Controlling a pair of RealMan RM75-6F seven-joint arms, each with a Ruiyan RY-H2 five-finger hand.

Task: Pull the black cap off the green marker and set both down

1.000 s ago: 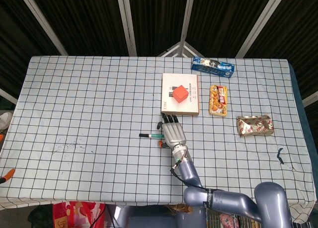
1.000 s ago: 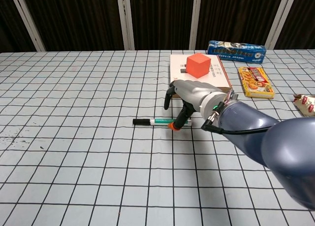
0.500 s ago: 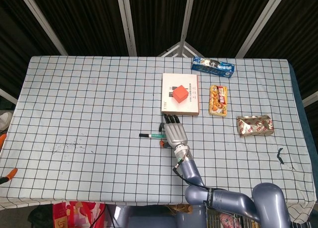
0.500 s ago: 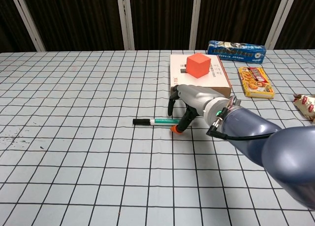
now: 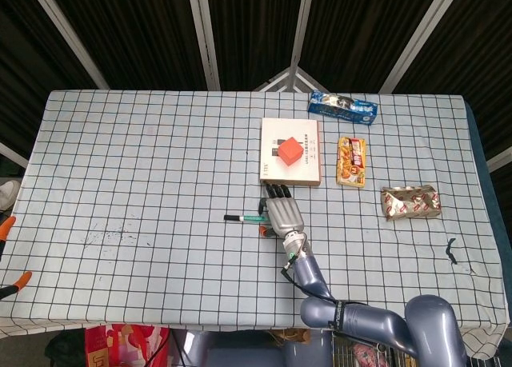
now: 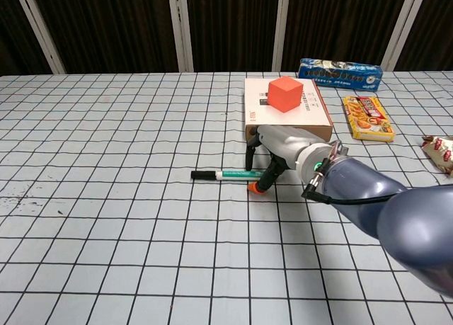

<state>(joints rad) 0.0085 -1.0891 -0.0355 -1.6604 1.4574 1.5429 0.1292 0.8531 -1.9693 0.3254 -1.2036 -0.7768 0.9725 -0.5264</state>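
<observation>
- The green marker lies flat on the checked table, its length running left to right, just in front of the white box, which I use as the landmark.
- Its black cap is on, at the end pointing away from the box and to the left; nothing touches that end.
- The marker's other end runs under the right hand, which sits between the box's front edge and the marker; this looks like the setup for a grasp on the barrel, leaving the cap free for a pull.
- That hand arches palm-down over the barrel end, fingers curled downward with tips near or on the cloth and the orange-tipped thumb low on the near side of the marker.
- The fingers stand partly closed around the barrel, but I cannot tell from either view whether they truly pinch it or only straddle it; the marker rests on the table.
- From the head view the right hand covers the barrel end, the capped end poking out to the left.
- The left hand shows only at the far left edge of the head view.
- An orange cube stands on top of the box.
- Beyond the box to the right lie a blue packet, a yellow-and-red snack bar and, further right, a crumpled wrapper, all well apart from the marker.
</observation>
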